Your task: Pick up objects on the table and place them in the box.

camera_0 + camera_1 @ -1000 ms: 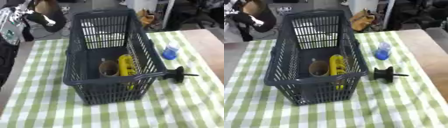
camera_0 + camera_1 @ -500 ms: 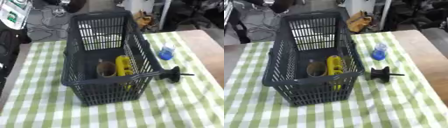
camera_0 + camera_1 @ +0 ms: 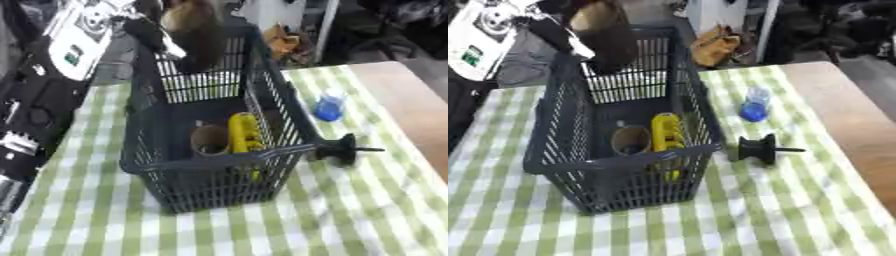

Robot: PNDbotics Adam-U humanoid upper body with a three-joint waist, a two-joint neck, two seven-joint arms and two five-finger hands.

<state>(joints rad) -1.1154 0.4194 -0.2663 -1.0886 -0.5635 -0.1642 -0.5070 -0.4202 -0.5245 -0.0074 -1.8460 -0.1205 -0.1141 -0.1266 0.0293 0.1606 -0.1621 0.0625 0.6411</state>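
The left hand (image 3: 157,35) is curled round a brown thing (image 3: 197,37) above the far end of the basket (image 3: 144,165). It should go lower before letting go, so the thing drops beside the yellow toy (image 3: 245,132), not on the worktop (image 3: 350,210).

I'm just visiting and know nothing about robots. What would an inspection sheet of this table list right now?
Surface: table under a green and white checked cloth; bare wood shows at its right edge.
Job's things: dark plastic basket stands on the cloth, holding a yellow object and a brown tube-like object. A blue object and a black knob with a thin stem lie on the cloth to the right of the basket.
Clutter: nothing seen.
Hands: left hand is above the basket's far end, holding a brown object; right hand not in view.
Cables: nothing clearly seen.
Surroundings: dim, crowded room behind the table.
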